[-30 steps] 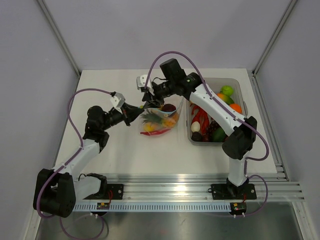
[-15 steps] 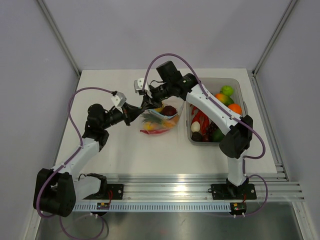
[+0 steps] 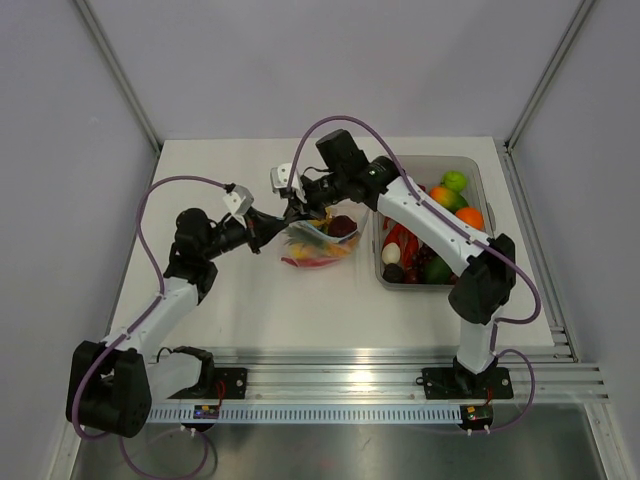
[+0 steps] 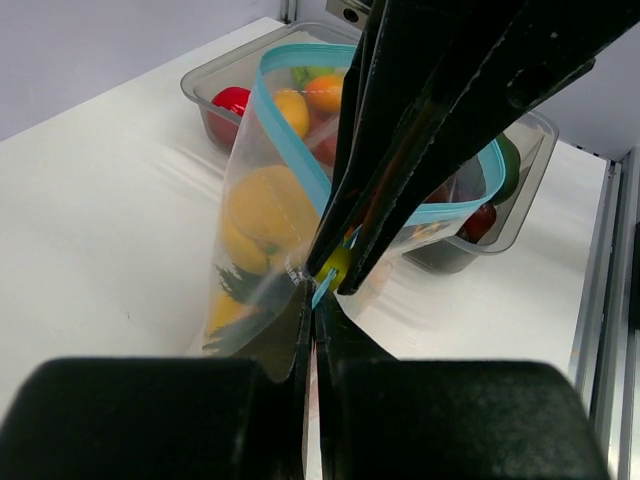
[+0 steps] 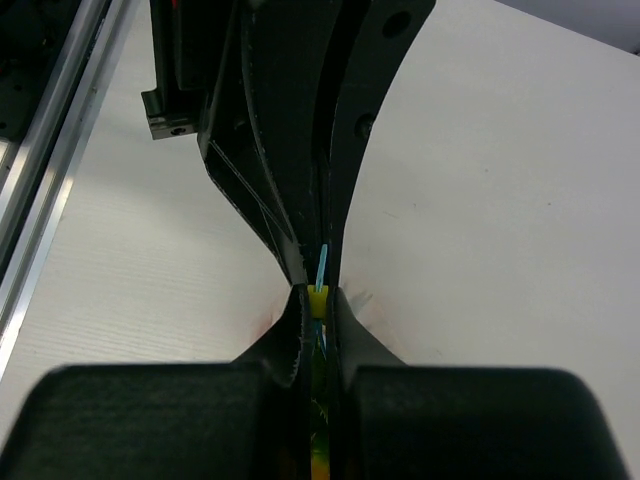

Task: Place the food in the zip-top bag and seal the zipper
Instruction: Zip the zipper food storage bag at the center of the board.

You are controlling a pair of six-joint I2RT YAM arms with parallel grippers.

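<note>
Both claws bite one corner of the zipper (image 4: 290,150): left claw (image 4: 312,300) clamped on the strip's end, right claw (image 5: 317,300) clamped just beside it. The zip-top bag (image 3: 320,240), loaded with food (image 4: 262,215), sits left of the tub (image 3: 480,170). The danger is that the slick strip slips out mid-slide, leaving the mouth gaping.
</note>
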